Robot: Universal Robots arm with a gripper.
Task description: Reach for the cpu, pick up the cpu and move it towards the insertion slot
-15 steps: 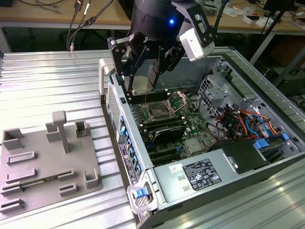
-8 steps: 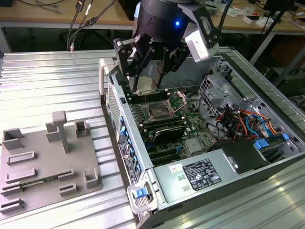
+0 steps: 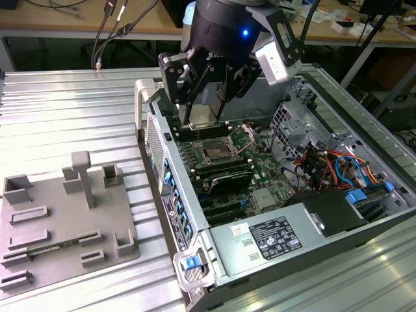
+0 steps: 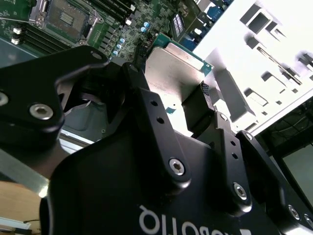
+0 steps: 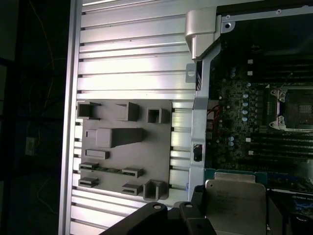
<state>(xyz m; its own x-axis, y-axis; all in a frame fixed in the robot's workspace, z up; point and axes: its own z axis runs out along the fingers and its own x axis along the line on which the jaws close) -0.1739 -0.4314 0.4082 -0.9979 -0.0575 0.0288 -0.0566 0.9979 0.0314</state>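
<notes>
My gripper (image 3: pixel 203 125) is shut on the cpu (image 3: pixel 201 119), a flat square chip with a silvery top and a thin green rim. It hangs above the motherboard inside the open computer case, near the case's back left corner in the exterior view. Both wrist views show the cpu (image 4: pixel 172 66) (image 5: pixel 234 204) clamped between the black fingers (image 4: pixel 199 108). The insertion slot (image 3: pixel 216 155), a square socket with a shiny metal frame and dark centre, lies just below and in front of the held chip. The insertion slot (image 4: pixel 66 17) (image 5: pixel 296 108) is uncovered in both wrist views.
The grey plastic fixture tray (image 3: pixel 65 214) (image 5: pixel 124 147) sits on the ribbed metal table at the exterior view's left. The case wall (image 3: pixel 162 175) stands between tray and motherboard. Long memory slots (image 3: pixel 224 174), a power supply (image 3: pixel 273 237) and coloured cables (image 3: pixel 325 166) surround the socket.
</notes>
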